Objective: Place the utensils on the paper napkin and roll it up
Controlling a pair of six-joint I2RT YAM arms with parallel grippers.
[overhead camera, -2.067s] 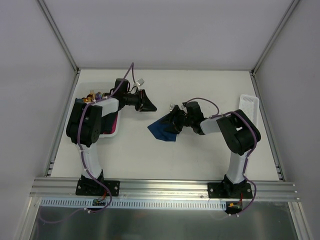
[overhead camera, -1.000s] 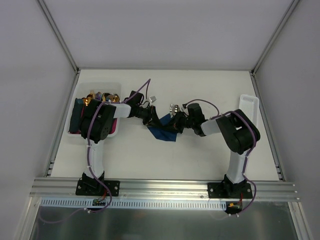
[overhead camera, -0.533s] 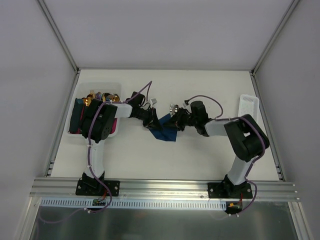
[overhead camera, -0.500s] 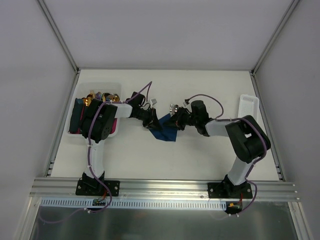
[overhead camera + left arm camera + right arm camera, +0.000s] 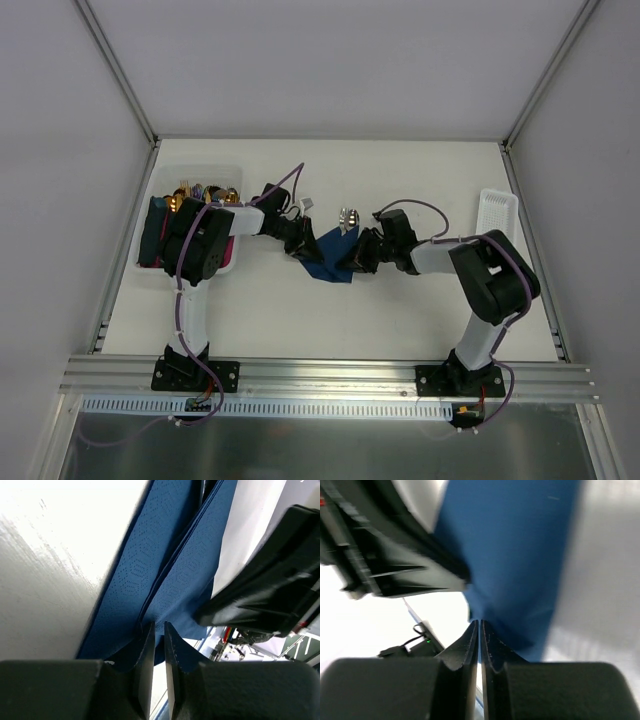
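The dark blue paper napkin (image 5: 328, 258) lies folded mid-table between both arms. My left gripper (image 5: 300, 241) is at its left edge; in the left wrist view the jaws (image 5: 159, 628) are shut on a fold of the paper napkin (image 5: 170, 575). My right gripper (image 5: 357, 256) is at the right edge, and its jaws (image 5: 479, 623) are pinched on the rim of the paper napkin (image 5: 520, 555). The utensils (image 5: 348, 216) show as shiny silver heads just past the napkin's far edge. Their handles are hidden.
A white bin (image 5: 200, 168) at the back left holds folded dark and red napkins and loose cutlery. A white perforated tray (image 5: 497, 213) lies at the right edge. Grey walls close in the table on three sides.
My left gripper came down to the napkin's left edge and stayed there. My right gripper dropped toward the near side and closed on the napkin's right edge.
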